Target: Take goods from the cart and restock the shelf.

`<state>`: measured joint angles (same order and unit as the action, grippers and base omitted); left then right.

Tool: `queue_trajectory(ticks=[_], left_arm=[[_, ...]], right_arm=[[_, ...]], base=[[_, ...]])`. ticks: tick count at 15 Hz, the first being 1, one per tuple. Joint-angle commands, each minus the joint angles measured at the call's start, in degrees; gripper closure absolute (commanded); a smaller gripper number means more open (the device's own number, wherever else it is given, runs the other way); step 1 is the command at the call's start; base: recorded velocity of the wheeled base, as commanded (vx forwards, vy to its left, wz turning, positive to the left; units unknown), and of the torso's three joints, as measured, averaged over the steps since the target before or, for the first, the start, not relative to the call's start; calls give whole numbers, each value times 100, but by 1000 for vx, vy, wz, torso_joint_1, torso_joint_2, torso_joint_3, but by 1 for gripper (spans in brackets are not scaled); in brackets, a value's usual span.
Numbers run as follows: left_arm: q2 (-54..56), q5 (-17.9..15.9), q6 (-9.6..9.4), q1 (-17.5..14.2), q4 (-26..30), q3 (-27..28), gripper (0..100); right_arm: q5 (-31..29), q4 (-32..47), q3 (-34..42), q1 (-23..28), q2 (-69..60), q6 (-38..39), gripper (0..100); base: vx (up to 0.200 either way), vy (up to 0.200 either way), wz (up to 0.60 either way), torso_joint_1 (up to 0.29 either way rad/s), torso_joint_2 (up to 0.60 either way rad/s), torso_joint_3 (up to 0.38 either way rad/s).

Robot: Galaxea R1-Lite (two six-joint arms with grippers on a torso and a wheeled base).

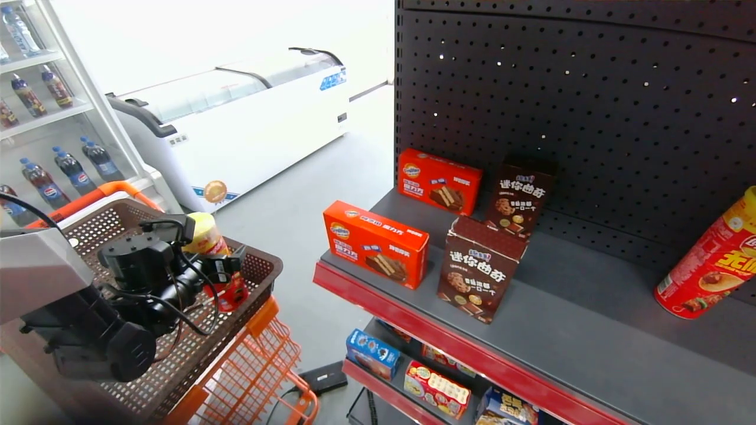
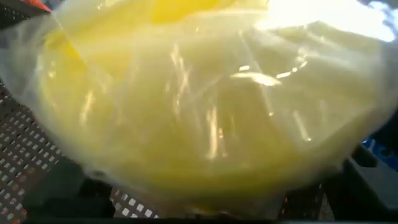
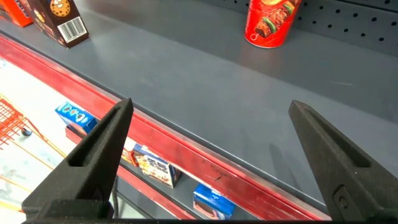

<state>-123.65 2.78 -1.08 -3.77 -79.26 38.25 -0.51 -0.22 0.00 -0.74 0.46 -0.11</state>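
In the brown basket [image 1: 260,255] of the orange cart [image 1: 254,354], my left gripper [image 1: 227,268] is open around a red chips can [image 1: 235,292] with a yellow lid [image 2: 186,106]. The lid sits right against the left wrist camera. My right gripper [image 3: 211,168] hangs open over the front of the grey shelf [image 3: 205,81], with nothing between its fingers [image 3: 93,165]. A matching red chips can [image 1: 709,265] stands at the back right of the shelf, and the right wrist view shows this can [image 3: 270,22] far beyond the fingers.
Two orange wafer boxes [image 1: 375,242] [image 1: 440,180] and two brown cookie boxes [image 1: 478,268] [image 1: 520,198] stand on the shelf's left part. Its middle is bare, with a red front lip [image 1: 449,348]. A lower shelf [image 1: 413,378] holds packets. A chest freezer [image 1: 236,118] and drinks fridge [image 1: 41,118] stand behind.
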Motion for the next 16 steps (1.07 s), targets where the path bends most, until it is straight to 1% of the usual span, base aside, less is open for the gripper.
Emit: queue_trajectory(ticks=[1,2,3,4,9,10,12,14,15,16], left_arm=[[-318,3,3,-10,25,349,0],[-397,3,12,-10,7,472,0],[-450,-5,12,-10,43,569,100],[-529,-5,3,-10,78,736,100],[-546,-5,-6,8,43,815,100],[-406,12,-67,87,-10,815,100],[25,12,-366,122,-10,719,100],[693,-5,-392,183,113,771,100],[1080,-49,-392,306,253,727,100],[1449,-129,-384,412,552,701,100]], right_arm=[[-2,-4,0,-5,-2,-7,0],[7,-4,0,-5,-2,-7,0],[-2,-4,0,-5,-2,-7,0],[7,-4,0,-5,-2,-7,0],[7,-4,0,-5,-2,2,0],[-2,-4,0,-5,-2,-7,0],[7,-4,0,-5,-2,2,0],[-2,4,0,-5,-2,2,0],[-2,-4,0,-5,-2,-7,0],[-2,-4,0,-5,-2,2,0]], base=[[0,0,0,0,0,0],[0,0,0,0,0,0],[0,0,0,0,0,0],[0,0,0,0,0,0],[0,0,0,0,0,0],[0,0,0,0,0,0],[0,0,0,0,0,0],[0,0,0,0,0,0],[0,0,0,0,0,0],[0,0,0,0,0,0]])
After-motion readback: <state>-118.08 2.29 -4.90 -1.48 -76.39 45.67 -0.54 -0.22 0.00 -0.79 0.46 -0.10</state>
